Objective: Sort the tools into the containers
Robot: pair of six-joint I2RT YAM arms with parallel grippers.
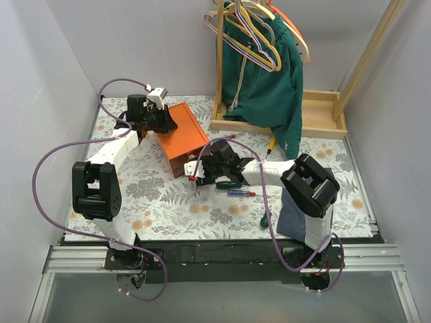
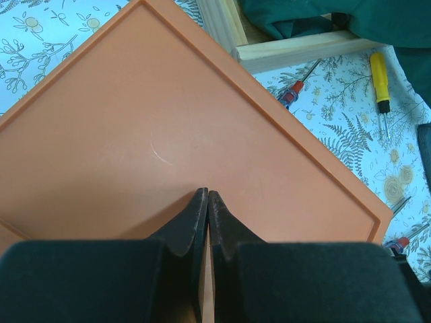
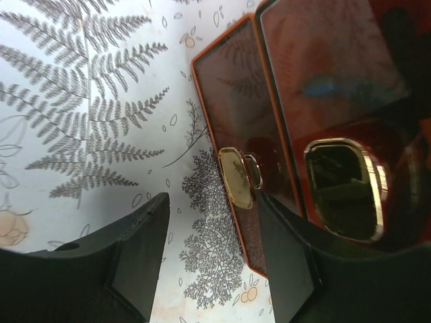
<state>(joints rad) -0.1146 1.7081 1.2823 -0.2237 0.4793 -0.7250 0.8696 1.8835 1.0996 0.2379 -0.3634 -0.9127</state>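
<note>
**A:** Nearest us in the left wrist view, the left gripper (image 2: pixel 207 194) has its two black fingers pressed together with nothing between them. Its tips are down at the flat top of the orange cabinet (image 2: pixel 135 121).

**B:** From above we see that gripper over the cabinet's rear half. And the right gripper (image 3: pixel 213 202)?

**A:** It is spread wide at the cabinet's front. The gold handle (image 3: pixel 236 176) of one clear drawer front (image 3: pixel 232 101) lies between its fingers, closer to one of them. We cannot tell whether either touches it. The second drawer front (image 3: pixel 330 74) sits just beside the first.

**B:** Where do we find the tools?

**A:** They are out on the fern-print tablecloth (image 1: pixel 168 202), right of the cabinet. A green-handled screwdriver (image 1: pixel 229 185) and a blue-handled screwdriver (image 1: pixel 241 193) lie just beside the right forearm, which partly covers the green one. A yellow-handled screwdriver (image 2: pixel 380 74) and a red-handled screwdriver (image 2: pixel 291 91) lie nearer the wooden rack base (image 1: pixel 316 126).

**B:** And beyond those?

**A:** A dark green garment (image 1: pixel 266 81) hangs from coloured hangers (image 1: pixel 259 30) over the rack. A grey-blue cloth (image 1: pixel 293 215) lies under the right arm's elbow.
</note>
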